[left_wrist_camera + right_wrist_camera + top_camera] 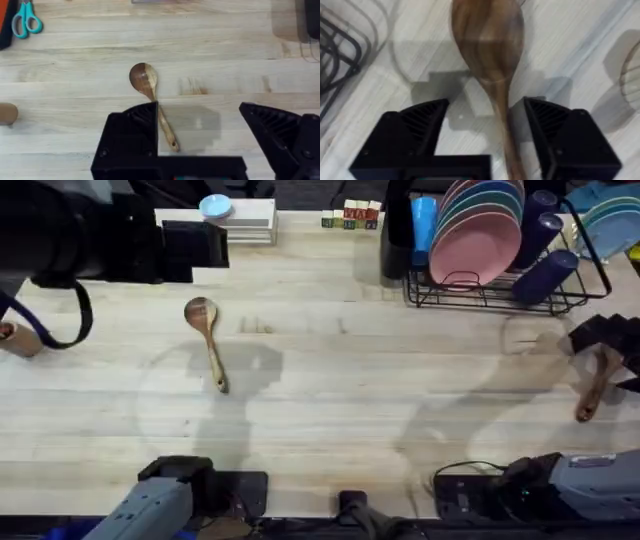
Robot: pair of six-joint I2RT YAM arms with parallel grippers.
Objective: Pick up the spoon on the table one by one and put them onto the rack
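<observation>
Looking down your right gripper (487, 132), you lose the spoon (490, 55) handle's end below the frame; its long axis runs between the spread jaws, bowl pointing away. Your left gripper (205, 132) hangs open too, a second spoon (150, 95) lying beside one finger, on the table (350, 400).

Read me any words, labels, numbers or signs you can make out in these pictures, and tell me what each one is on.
No text can be read with certainty.
The small blocks at the far edge of the table carry coloured marks that look like letters, too small and blurred to read.
No lettering is visible on the white stacked box, the rack, either spoon, or the scissors.
</observation>
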